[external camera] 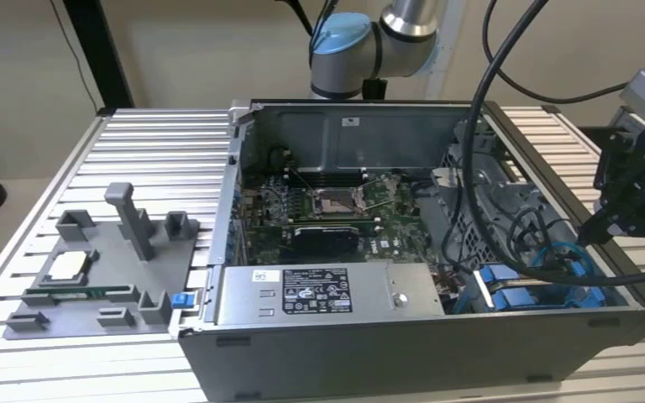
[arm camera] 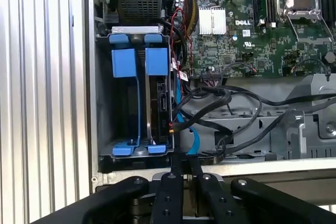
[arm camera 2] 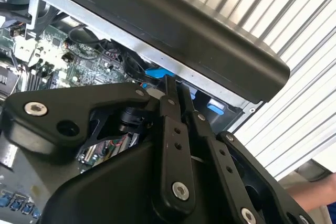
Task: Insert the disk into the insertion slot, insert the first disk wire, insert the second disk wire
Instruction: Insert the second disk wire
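In the exterior view, the open computer case [external camera: 412,353] is laid on its side on the desk [external camera: 154,151] so that its inside is reached from above; the gripper [external camera: 589,237] is hung over the case at the exterior view's right, tilted towards the insertion slot [external camera: 513,294]

In the second wrist view, the fingers [arm camera 2: 169,119] are seen set narrow, nothing being made out between them

In the first wrist view, the disk [arm camera: 159,100] is judged seated edge-on in the insertion slot, its connector turned to the blue wire [arm camera: 195,142] near the fingers
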{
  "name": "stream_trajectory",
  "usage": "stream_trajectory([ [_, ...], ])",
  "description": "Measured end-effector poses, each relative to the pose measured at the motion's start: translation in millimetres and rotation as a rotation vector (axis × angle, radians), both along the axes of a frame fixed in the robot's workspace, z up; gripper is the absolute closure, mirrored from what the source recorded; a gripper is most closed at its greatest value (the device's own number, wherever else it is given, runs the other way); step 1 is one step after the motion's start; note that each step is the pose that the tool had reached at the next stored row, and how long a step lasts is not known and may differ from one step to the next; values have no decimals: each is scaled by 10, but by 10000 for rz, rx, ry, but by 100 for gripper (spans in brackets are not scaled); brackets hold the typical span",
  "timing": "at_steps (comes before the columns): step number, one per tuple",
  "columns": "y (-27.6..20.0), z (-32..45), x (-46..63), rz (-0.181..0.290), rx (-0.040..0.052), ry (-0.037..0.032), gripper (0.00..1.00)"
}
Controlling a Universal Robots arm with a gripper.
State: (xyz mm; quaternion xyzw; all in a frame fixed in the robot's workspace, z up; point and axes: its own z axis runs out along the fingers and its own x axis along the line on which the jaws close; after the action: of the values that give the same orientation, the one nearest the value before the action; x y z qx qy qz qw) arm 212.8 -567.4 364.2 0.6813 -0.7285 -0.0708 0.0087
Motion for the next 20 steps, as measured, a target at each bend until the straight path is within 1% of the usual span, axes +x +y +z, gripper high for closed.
stream_trajectory([
  [2,0,2,-6,0,5,2,100],
  [5,1,25,-19,1,3,0,100],
  [7,1,55,-41,1,2,-33,100],
  [8,2,64,-64,1,4,-63,100],
  [11,2,85,-144,2,3,-191,100],
  [14,8,95,-230,1,3,-295,100],
  [16,15,123,-271,1,1,-373,100],
  [18,32,149,-305,2,3,-428,100],
  [20,67,165,-342,1,2,-479,100],
])
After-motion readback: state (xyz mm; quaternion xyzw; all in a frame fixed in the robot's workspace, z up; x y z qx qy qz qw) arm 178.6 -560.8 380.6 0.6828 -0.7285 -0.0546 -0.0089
